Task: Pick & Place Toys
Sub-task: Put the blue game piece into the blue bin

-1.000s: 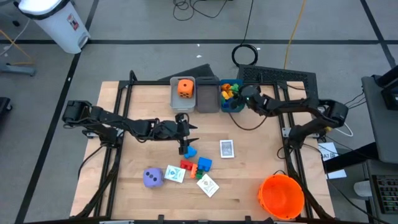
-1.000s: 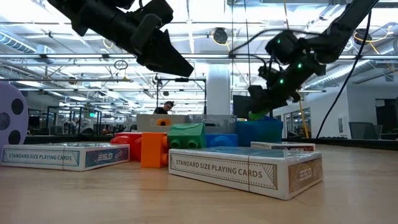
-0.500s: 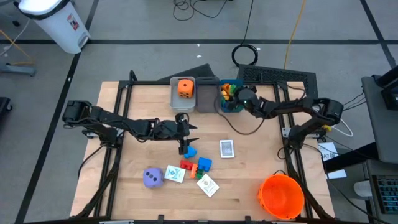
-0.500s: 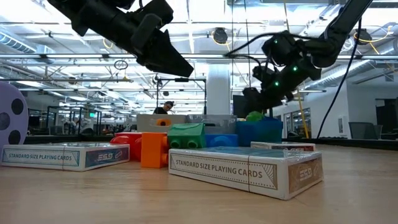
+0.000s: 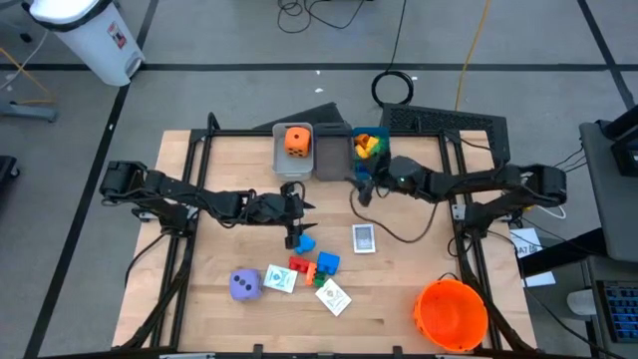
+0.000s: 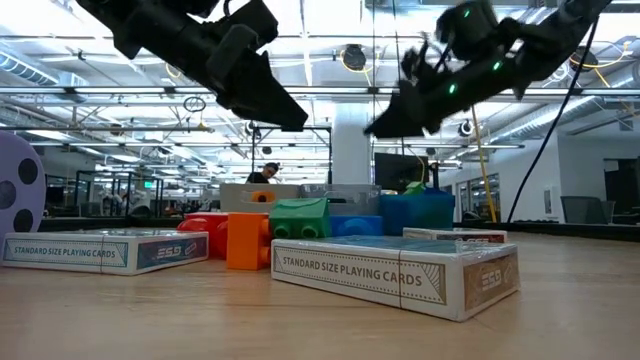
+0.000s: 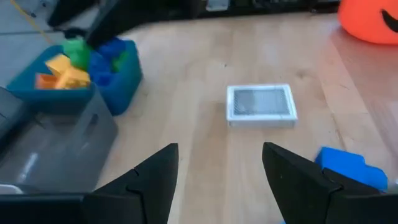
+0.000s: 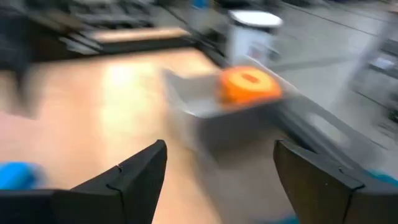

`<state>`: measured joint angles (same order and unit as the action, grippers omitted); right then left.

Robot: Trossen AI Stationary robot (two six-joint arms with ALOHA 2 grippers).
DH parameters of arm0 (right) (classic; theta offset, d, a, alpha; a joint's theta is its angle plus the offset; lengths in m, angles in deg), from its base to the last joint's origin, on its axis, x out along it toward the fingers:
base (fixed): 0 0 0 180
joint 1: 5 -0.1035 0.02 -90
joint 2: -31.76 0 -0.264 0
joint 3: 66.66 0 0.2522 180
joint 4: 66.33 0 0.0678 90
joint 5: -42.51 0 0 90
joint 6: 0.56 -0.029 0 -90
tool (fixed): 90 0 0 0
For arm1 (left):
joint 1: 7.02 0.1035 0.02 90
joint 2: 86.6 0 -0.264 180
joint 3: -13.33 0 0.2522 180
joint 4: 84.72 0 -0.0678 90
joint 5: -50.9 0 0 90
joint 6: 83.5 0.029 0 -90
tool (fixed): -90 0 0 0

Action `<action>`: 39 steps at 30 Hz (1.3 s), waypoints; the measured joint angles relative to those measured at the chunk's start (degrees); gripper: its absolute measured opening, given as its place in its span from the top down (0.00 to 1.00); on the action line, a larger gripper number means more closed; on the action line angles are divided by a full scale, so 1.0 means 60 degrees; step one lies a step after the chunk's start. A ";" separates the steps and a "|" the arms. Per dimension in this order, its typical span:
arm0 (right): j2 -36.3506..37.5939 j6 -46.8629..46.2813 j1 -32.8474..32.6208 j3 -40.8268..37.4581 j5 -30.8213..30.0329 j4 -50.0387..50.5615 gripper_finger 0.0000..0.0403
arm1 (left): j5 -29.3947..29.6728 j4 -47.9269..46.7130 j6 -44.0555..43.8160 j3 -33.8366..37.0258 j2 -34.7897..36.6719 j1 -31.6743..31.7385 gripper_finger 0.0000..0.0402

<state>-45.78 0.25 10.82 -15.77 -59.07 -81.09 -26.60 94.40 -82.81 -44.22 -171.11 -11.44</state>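
Note:
Loose toys lie near the table's front: blue blocks [image 5: 304,242] [image 5: 326,262], a red block [image 5: 299,267], a purple die [image 5: 245,286] and card packs [image 5: 281,278] [image 5: 334,297] [image 5: 365,237]. At the back, an orange die [image 5: 296,140] rests in a grey bin [image 5: 280,160]. Beside it, a blue bin [image 5: 382,170] holds several blocks. My left gripper [image 5: 296,214] hangs open and empty well above the table, near the leftmost blue block. My right gripper [image 5: 361,184] is open and empty above bare table in front of the bins.
A second grey bin [image 5: 332,160] stands between the other two. A big orange bucket [image 5: 451,314] sits at the near right corner. A black frame [image 5: 189,199] runs along the table's sides. Bare wood lies between the bins and the card pack [image 7: 260,104].
My right gripper has swung away from above the blue bin toward the table's left and near edges, rising a little and tipping closer to level. My left gripper has kept still. The toys on the table have not moved.

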 joint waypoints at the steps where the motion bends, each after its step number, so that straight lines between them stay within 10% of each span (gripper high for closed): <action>1: 0.0156 0.0003 -0.0147 0.0000 0.0354 -0.0016 0.30 | -0.0219 -0.0164 -0.0142 0.0000 0.0000 0.0000 0.40; 8: 0.0701 0.0383 -0.0987 0.0000 0.0720 -0.0066 0.32 | -0.2471 -0.2718 0.0146 0.0011 -0.0004 -0.0357 0.40; 23: 0.0688 0.0504 -0.1083 0.0000 0.0696 -0.0040 0.33 | -0.2144 -0.0635 0.2475 0.0242 -0.2021 -0.0602 0.40; 39: 0.0684 0.0512 -0.1079 0.0004 0.0694 0.0049 0.34 | -0.0903 0.0459 0.1204 0.0178 -0.1870 0.0218 0.40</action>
<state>-41.67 3.32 4.34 -15.75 -54.91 -80.79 -32.02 97.15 -75.59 -43.15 -182.33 -10.14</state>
